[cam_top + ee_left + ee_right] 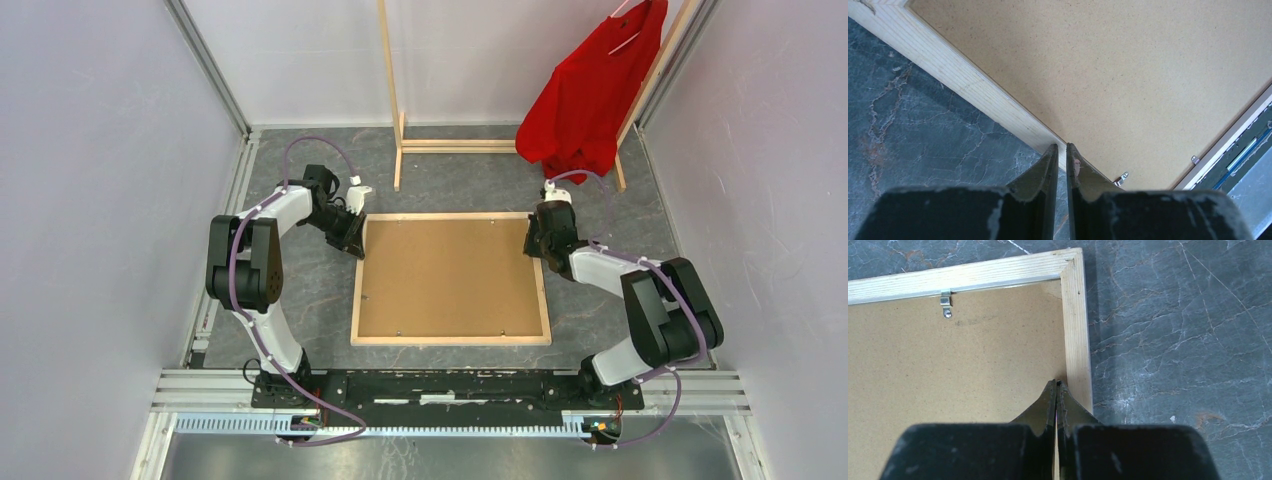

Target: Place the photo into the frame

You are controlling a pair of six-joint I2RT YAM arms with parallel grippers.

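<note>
Photo (450, 275), board-back up, sits inside frame (450, 341). Left gripper (355, 243) at frame's 10 o'clock, right gripper (531, 243) at 2 o'clock. Both pressed together, empty, tips on board-rail seam. Seating looks done. Next likely needs retaining clip (946, 302) turned over board.

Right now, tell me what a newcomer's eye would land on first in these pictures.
A large frame lies back-up in the middle of the dark table, the brown board back of the photo filling it. The left arm and right arm flank it, jaws shut at its left and right rails. A red shirt hangs on a wooden rack at the far right.
</note>
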